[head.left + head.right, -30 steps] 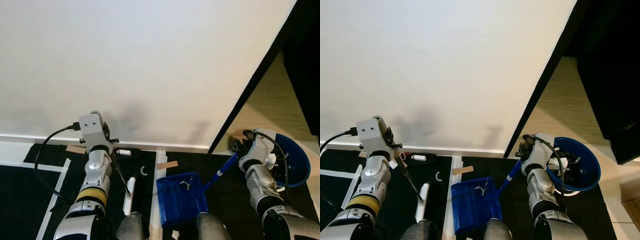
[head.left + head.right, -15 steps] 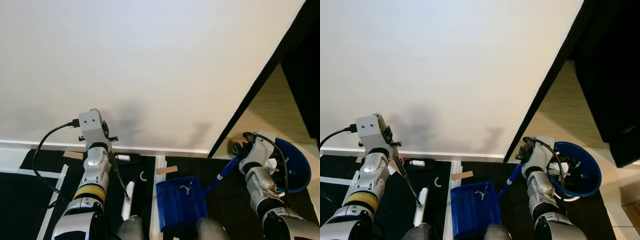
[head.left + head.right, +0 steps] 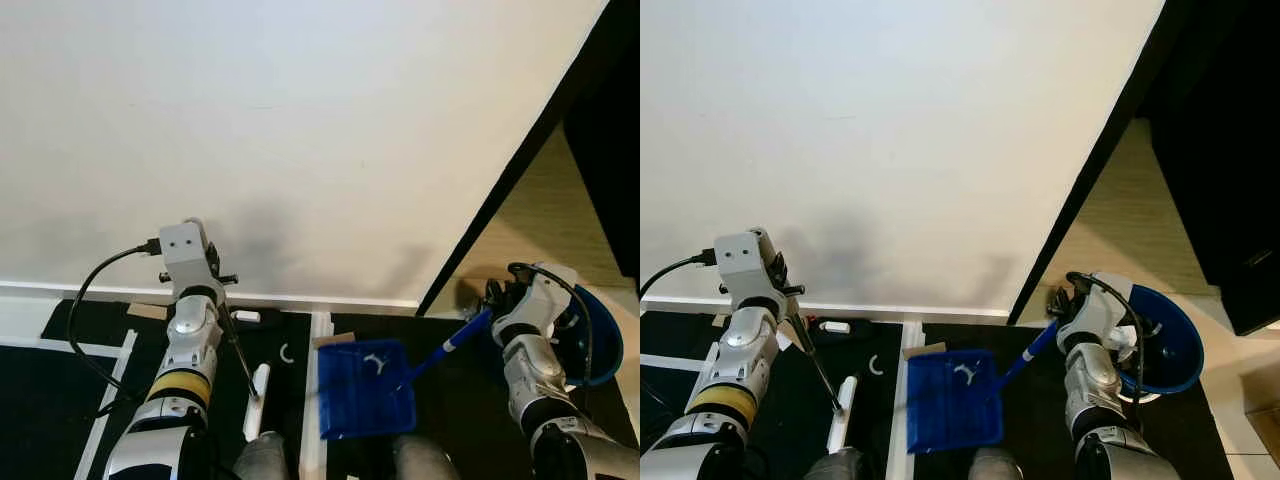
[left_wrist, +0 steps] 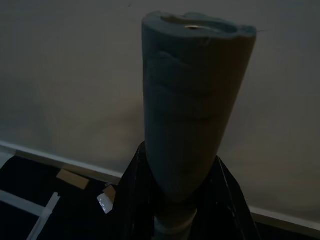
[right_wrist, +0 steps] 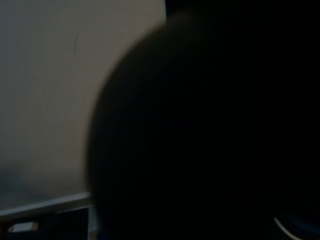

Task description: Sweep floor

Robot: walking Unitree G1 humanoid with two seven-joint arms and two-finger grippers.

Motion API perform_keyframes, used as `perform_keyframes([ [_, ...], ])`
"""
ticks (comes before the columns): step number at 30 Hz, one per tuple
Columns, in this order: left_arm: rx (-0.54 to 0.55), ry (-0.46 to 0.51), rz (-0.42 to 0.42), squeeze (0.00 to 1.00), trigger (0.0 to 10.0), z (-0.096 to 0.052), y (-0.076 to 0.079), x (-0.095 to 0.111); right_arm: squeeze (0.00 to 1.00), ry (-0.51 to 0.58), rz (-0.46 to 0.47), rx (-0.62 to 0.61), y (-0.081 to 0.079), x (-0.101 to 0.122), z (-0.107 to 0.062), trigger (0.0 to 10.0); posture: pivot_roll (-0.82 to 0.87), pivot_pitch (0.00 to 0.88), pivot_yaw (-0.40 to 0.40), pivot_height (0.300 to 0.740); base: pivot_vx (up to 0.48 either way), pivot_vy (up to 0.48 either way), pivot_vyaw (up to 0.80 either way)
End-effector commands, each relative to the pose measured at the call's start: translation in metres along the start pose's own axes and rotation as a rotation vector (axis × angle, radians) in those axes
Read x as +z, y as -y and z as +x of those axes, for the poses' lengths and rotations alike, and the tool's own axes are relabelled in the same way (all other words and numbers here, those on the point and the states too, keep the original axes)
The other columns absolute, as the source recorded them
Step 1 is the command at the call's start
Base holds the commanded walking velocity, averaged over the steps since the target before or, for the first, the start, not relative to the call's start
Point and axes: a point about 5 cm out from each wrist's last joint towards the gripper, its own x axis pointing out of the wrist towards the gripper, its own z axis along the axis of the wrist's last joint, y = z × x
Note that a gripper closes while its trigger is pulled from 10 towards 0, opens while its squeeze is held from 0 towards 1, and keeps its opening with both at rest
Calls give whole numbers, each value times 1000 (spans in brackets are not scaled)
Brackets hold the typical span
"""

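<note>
Carrying swept scraps: the right gripper, fingers clamped on the handle, holds the blue dustpan at six o'clock; next, tip it into the blue bin at four o'clock. Left gripper grips the broom.

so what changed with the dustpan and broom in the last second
The right gripper has swung outward toward the blue bin, lifting the blue dustpan by its handle; the pan rose and tipped, the white scrap staying inside. The left gripper holds the broom as before, and the debris by the baseboard has not moved.
</note>
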Motion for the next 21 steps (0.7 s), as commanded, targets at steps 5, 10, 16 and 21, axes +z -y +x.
perform_keyframes([
  [5, -15, -55, 13, 0, 10000, -4, 0, -12, 0, 45, 15, -22, 3, 10, 4, 10000, 81, 0, -21, 740, 480, 0, 0],
  [10, -12, -53, 8, 0, 10000, -5, 1, -11, 0, 38, 16, -13, -1, 6, 2, 10000, 81, 0, -21, 740, 480, 0, 0],
  [16, -13, -36, 2, 0, 10000, -6, 2, -10, 0, 26, 11, -13, 0, 2, 0, 10000, 77, 0, -19, 740, 157, 0, 0],
  [21, -4, -36, 2, 0, 10000, -7, 1, -11, 0, 22, 7, -13, 2, 1, -1, 10000, 79, 0, -23, 740, 0, 0, 0],
])
